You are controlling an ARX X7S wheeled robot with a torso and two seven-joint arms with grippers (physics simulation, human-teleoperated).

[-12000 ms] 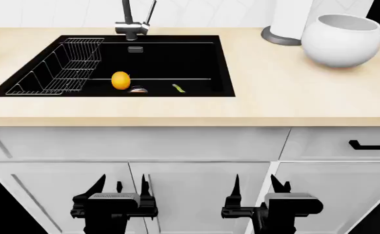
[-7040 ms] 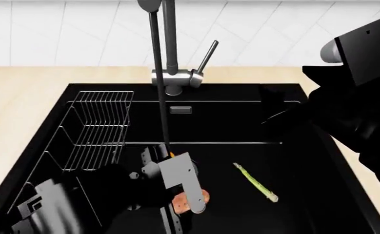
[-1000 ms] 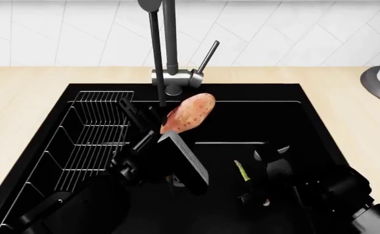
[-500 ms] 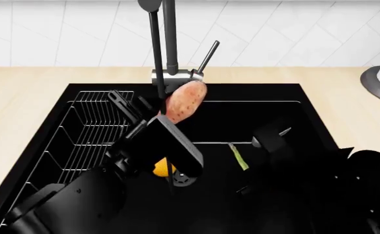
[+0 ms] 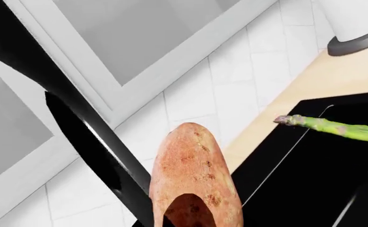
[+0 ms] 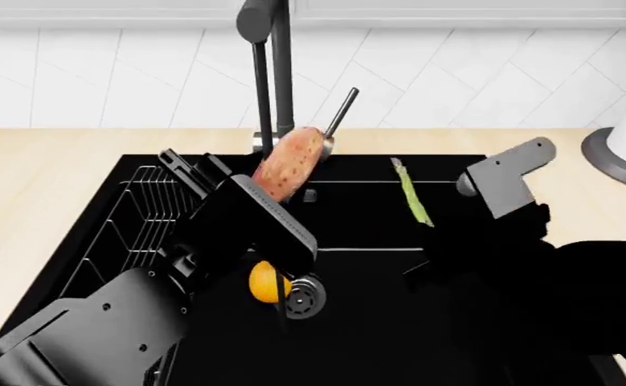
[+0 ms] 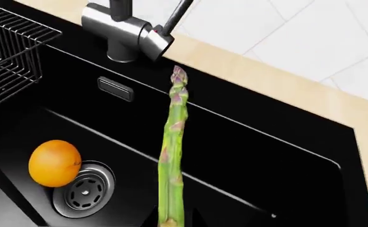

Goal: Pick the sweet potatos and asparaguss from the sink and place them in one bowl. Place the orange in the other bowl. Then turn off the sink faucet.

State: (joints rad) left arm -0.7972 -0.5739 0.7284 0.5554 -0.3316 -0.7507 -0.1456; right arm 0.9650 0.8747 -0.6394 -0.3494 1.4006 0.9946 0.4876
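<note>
My left gripper is shut on a speckled pinkish-orange sweet potato and holds it above the black sink, just in front of the faucet; it also shows in the left wrist view. My right gripper is shut on a green asparagus spear, lifted over the basin, tip toward the back wall; it also shows in the right wrist view. The orange lies on the sink floor beside the steel drain. No bowl is in view.
A wire rack fills the sink's left side. The faucet lever angles up to the right. A white roll on a grey base stands on the wooden counter at the right.
Both arms have risen. The sweet potato moved up toward the faucet. The asparagus lifted from low in the basin to near the sink's back rim. The head view tilted up.
</note>
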